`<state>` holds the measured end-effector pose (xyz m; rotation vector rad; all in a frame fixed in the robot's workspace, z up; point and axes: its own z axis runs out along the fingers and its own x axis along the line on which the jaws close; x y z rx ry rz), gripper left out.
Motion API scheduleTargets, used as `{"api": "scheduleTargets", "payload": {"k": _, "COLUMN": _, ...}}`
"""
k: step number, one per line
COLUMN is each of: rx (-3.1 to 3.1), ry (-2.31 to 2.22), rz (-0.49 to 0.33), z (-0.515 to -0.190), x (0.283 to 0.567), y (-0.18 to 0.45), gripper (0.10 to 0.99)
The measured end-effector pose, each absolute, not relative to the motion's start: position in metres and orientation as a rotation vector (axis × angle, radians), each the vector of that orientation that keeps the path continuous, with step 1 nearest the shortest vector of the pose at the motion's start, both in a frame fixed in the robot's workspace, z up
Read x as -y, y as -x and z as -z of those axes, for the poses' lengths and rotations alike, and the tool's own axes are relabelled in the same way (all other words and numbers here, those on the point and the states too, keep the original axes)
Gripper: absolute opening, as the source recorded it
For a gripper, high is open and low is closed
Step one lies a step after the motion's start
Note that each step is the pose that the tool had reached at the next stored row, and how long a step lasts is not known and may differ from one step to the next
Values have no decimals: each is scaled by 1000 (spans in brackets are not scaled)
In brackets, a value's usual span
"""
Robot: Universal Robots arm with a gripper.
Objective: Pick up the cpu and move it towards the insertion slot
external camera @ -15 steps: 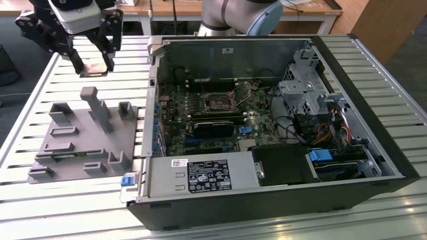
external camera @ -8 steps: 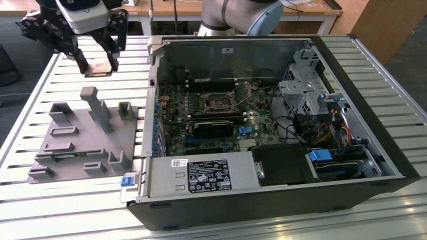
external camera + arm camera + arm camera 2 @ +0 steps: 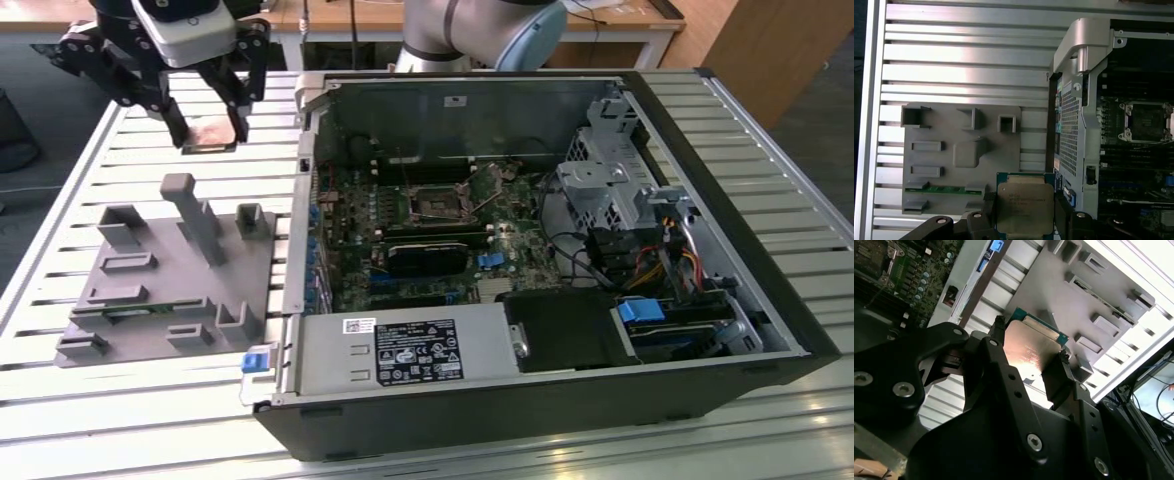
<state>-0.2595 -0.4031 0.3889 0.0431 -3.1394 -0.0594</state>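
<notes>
gripper: black two-finger gripper [image 3: 1024,220] clamped on the chip's edges
cpu: flat square silvery cpu [image 3: 1024,207] held up over the slatted metal table's [image 3: 964,50] edge, beside the open case
insertion slot: black metal-framed insertion slot [image 3: 1145,122] on the motherboard, well apart

**Count of things on the slatted table**

One cpu [image 3: 1025,208], one gripper [image 3: 1025,220], one insertion slot [image 3: 437,203] (square, black, framed in metal). One open computer case [image 3: 694,120], one grey plastic holder tray [image 3: 147,300], one green memory stick [image 3: 944,189] lying in it. One slatted table [image 3: 54,400]. One robot arm [image 3: 467,30].
</notes>
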Motion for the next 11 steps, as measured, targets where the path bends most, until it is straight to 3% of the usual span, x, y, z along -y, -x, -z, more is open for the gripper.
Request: {"api": "scheduleTargets", "payload": {"k": 11, "rx": 3139, "ry": -43, "rz": 59, "z": -389, "x": 403, "y": 247, "gripper": 545}}
